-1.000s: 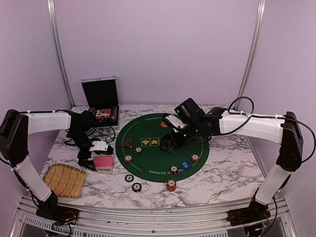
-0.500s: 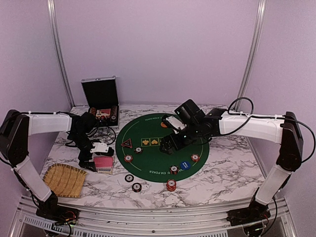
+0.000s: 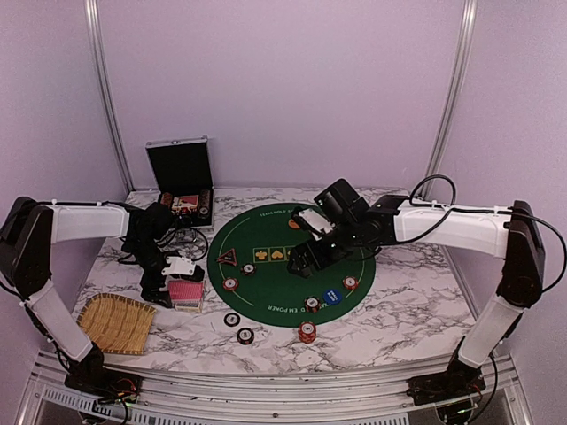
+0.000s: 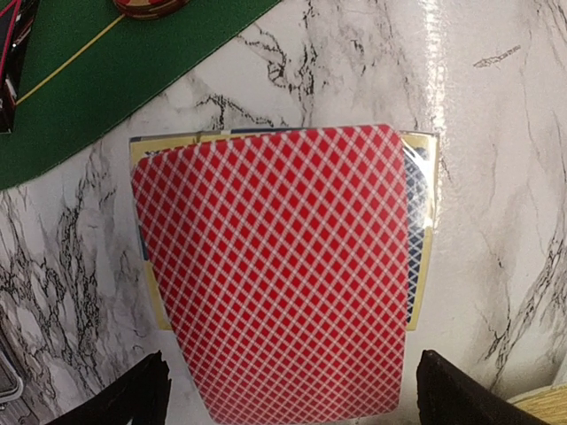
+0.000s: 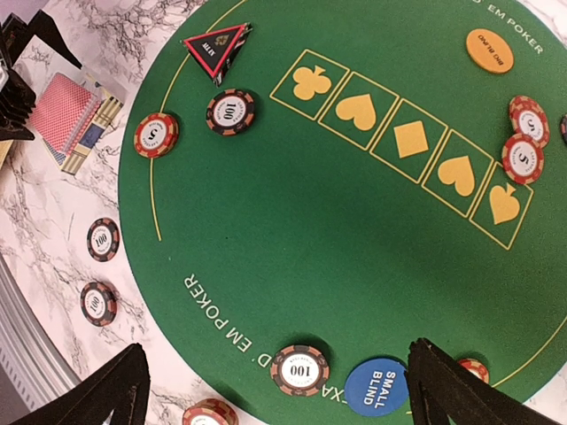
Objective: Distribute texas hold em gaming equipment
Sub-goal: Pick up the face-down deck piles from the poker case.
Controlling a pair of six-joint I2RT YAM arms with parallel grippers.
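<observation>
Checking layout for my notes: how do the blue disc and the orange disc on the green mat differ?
The blue disc reads SMALL BLIND in white; the orange disc has dark lettering. The blue disc lies at the mat's near edge beside a dark chip; the orange disc at its far edge. Both are round, flat on the green mat.

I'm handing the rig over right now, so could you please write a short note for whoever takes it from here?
Left gripper: open, empty, over the red-backed card stack, which lies on the marble left of the green mat.
Right gripper: open, empty, above the mat.
Done: chips sit around the mat, such as a 100 chip; two dark chips lie on the marble off its edge; the blue small-blind button and orange big-blind button are on the mat.
Left: no card is dealt, the five suit boxes are bare; dealing cards probably comes next.
</observation>
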